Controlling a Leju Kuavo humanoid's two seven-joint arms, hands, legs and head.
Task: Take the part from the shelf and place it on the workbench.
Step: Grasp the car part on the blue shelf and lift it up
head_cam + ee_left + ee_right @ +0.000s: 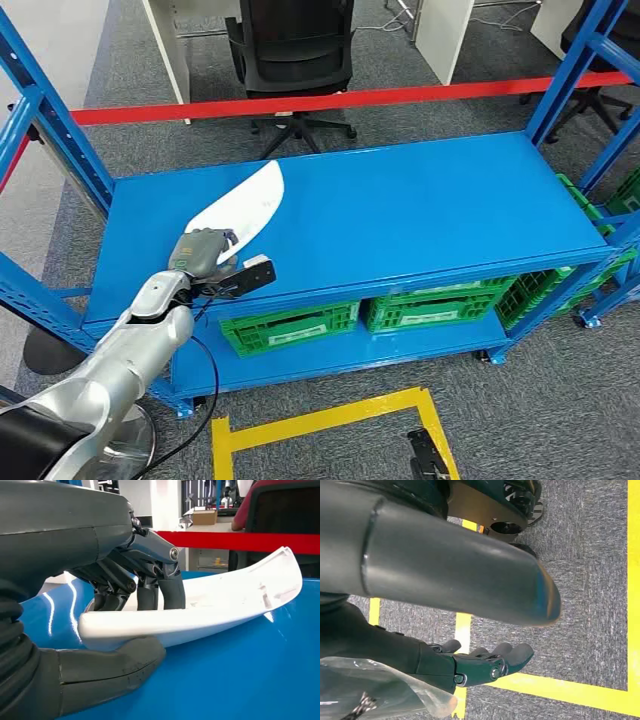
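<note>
At left of centre in the head view, the left hand (202, 252) grips the near end of a white curved part (243, 205) lying on the blue shelf top (423, 205). Green crates (298, 327) sit below; a red barrier tape (317, 100) and office chair (294, 50) stand behind. The right hand (486, 662) hangs with fingers loosely spread, holding nothing, over grey carpet with yellow floor tape (561, 690).

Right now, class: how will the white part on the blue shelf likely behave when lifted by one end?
The white part looks thin, probably light. Held by the left hand at one end, it may tilt. Its glossy surface could slip between the fingers.
</note>
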